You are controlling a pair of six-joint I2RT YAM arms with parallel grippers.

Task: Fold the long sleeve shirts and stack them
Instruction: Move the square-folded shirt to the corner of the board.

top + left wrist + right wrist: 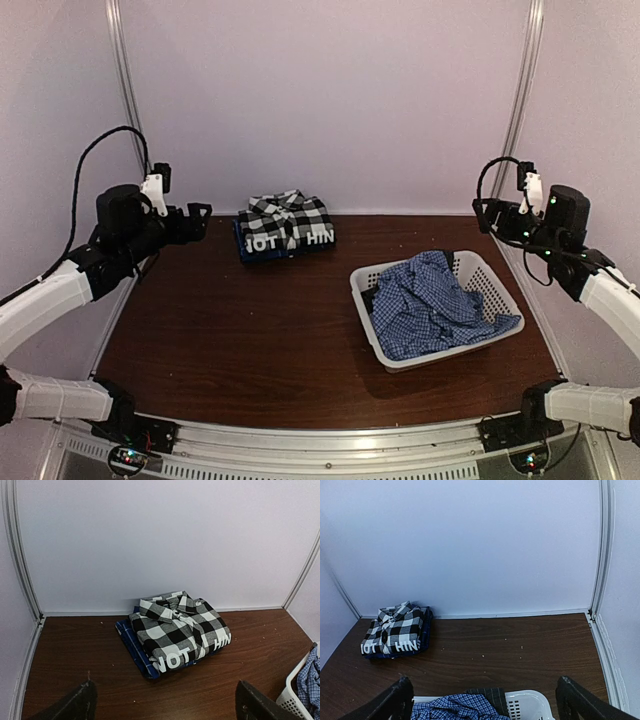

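The white basket (497, 283) holds the crumpled blue check shirt (430, 305), likely soft, light and limp, best pinched at a raised fold. Beyond the basket's left, the plaid shirt (285, 215) lies folded atop the navy shirt (290, 242). The left gripper (197, 220) and right gripper (486, 214) gape wide, empty

A dark brown wood-grain counter (250, 340) carries two things, well apart. Left of centre at the back lies a folded navy shirt, a black-and-white plaid shirt (285, 215) with white block letters stacked on it. To the right stands a white perforated plastic basket (495, 285) holding a crumpled blue fine-check shirt (430, 305).
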